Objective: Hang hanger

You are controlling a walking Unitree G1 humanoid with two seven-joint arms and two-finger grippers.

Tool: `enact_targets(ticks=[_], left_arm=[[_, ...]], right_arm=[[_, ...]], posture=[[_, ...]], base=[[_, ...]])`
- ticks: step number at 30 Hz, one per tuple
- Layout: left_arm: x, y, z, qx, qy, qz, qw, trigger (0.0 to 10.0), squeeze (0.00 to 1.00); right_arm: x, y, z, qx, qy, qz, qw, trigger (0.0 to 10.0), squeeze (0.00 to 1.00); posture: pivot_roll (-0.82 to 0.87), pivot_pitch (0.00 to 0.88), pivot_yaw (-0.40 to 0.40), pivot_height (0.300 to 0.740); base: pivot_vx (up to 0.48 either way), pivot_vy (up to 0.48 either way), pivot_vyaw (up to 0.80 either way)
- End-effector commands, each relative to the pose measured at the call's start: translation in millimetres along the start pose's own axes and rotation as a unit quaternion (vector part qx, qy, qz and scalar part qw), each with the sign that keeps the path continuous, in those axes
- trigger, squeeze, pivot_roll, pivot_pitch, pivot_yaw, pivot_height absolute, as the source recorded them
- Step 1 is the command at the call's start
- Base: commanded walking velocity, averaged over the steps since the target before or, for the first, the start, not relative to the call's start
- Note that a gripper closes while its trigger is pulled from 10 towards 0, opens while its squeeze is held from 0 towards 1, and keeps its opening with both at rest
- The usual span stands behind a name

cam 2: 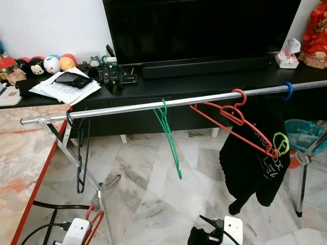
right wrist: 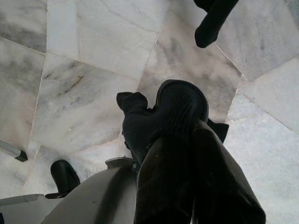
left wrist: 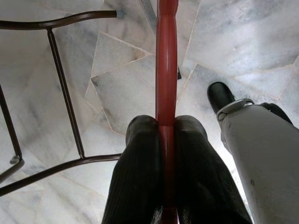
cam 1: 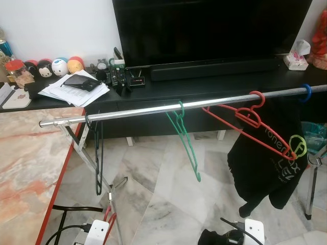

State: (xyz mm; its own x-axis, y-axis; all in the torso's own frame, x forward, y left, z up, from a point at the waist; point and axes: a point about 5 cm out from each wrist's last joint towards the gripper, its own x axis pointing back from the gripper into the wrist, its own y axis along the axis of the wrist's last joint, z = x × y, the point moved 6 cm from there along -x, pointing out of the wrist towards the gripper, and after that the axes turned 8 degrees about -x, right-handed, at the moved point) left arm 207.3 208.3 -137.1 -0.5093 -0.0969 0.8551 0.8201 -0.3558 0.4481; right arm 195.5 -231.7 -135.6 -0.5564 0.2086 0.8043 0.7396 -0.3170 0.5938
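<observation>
TV [cam 1: 209,28] at 12 o'clock above the chrome rail [cam 1: 153,108]; the rail carries a black T-shirt on a blue hanger behind an empty red hanger [cam 1: 245,120] at 3 o'clock, a green hanger [cam 1: 185,140] at centre, a black hanger [cam 1: 98,153] at 9. Left gripper [left wrist: 167,140] at 7 o'clock, fingers pinching a second red hanger [left wrist: 167,70] low over the marble floor [cam 1: 153,199]; right gripper [right wrist: 180,121] at 5 o'clock, fingers pressed together, holding nothing.

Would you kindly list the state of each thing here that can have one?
Left gripper: shut on a red hanger, low over the floor.
Right gripper: shut, holding nothing.
Green hanger: hooked on the rail.
Black hanger: hooked on the rail.
Second red hanger: on the rail, empty.
Television: off.
</observation>
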Motion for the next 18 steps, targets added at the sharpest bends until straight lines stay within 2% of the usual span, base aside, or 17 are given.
enact_targets(ticks=[1, 18], left_arm=[[0.7, -7.9, 4.9, -0.002, 0.005, 0.013, 1.0, 10.0, 0.0], [0.2, -2.5, 5.5, 0.002, 0.003, 0.006, 1.0, 10.0, 0.0]], right_arm=[[-0.7, 4.0, 2.8, -0.002, 0.002, -0.005, 1.0, 10.0, 0.0], [-0.7, 4.0, 3.4, -0.002, 0.003, -0.005, 1.0, 10.0, 0.0]], posture=[[-0.24, 0.007, 0.089, 0.74], [-0.23, 0.003, 0.089, 0.74]], base=[[0.0, 0.0, 0.0], [0.0, 0.0, 0.0]])
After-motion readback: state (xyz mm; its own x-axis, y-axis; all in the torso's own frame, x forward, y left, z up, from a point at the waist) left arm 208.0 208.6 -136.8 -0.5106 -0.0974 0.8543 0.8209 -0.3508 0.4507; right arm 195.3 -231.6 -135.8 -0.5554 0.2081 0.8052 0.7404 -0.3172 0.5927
